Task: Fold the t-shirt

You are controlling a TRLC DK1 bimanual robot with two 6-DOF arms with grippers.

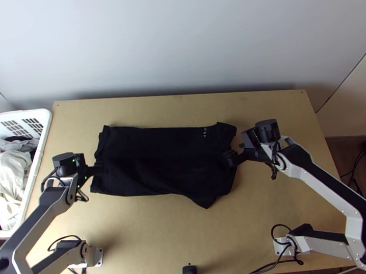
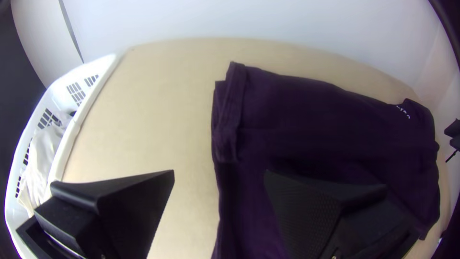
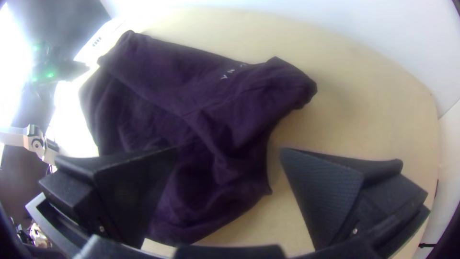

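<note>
Here's the dark t-shirt (image 3: 158,81), rumpled on the pale wooden surface (image 3: 373,120), white lettering (image 3: 227,74) along one side! The right hand (image 1: 232,158) is at the shirt's near end, fingers wide apart, one across the cloth, the other past its edge! And by the shirt's far end, the left hand (image 1: 97,169), green lights (image 3: 50,75) glowing behind it!

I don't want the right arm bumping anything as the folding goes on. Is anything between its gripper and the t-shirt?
Nothing visible is in the way. The right gripper is open at the edge of the t-shirt, one finger over the cloth, the other over bare table.
</note>
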